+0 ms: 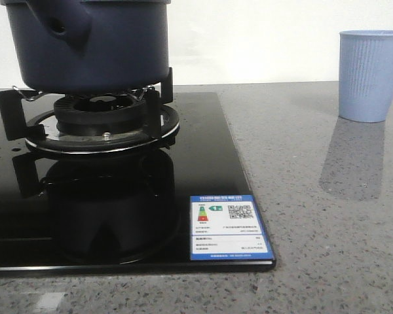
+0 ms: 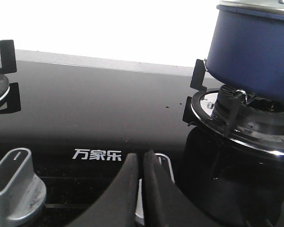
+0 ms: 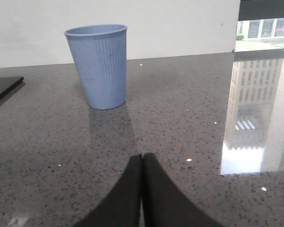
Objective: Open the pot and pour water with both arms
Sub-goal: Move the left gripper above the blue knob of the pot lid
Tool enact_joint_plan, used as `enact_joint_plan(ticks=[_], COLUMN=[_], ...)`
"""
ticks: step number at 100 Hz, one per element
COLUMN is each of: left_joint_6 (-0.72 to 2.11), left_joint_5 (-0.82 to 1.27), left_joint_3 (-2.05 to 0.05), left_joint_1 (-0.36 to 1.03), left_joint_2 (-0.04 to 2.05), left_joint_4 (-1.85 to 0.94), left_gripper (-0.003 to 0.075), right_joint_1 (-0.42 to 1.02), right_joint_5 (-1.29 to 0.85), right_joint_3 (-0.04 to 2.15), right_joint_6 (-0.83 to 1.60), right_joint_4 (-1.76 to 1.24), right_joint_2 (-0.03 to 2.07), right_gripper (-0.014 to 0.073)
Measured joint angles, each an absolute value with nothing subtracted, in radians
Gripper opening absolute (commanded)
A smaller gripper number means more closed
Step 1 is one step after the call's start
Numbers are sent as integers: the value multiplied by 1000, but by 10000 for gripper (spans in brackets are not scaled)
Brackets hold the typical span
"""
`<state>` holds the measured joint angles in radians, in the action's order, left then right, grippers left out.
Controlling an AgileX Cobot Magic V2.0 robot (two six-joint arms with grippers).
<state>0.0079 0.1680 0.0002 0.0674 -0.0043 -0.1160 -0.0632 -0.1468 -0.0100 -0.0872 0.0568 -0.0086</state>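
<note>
Front view: pot [image 1: 85, 42] atop burner [image 1: 101, 121], likely heavy, rigid, matte; best gripped by stubby handle [image 1: 65, 23], both left gripper [image 2: 142, 182] and right gripper [image 3: 142, 187] closed, empty.

A speckled grey stone countertop [image 1: 327, 216] carries a glossy black glass gas hob [image 1: 203, 196] at nine o'clock and an upright, ribbed light blue plastic cup [image 1: 370, 75] at two o'clock, well apart.
</note>
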Motion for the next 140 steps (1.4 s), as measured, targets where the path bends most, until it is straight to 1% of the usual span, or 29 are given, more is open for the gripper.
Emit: enact_joint_plan(ticks=[94, 106, 121, 140], left_joint_6=[8, 8, 8, 8], left_joint_5=[168, 143, 93, 35], left_joint_3=[0, 0, 0, 0], left_joint_1=[67, 67, 67, 67], left_joint_2=[-4, -4, -4, -4], left_joint_4=[-116, -163, -287, -422], left_gripper=[-19, -19, -19, -19], right_joint_1=[-63, -63, -63, -63], right_joint_5=[-145, -130, -97, -79], right_joint_3=[-10, -10, -10, -10], right_joint_6=[-87, -87, -87, -87], right_joint_4=[57, 49, -57, -289], right_joint_2=[-9, -9, -9, -9], right_gripper=[-67, -67, -67, -67])
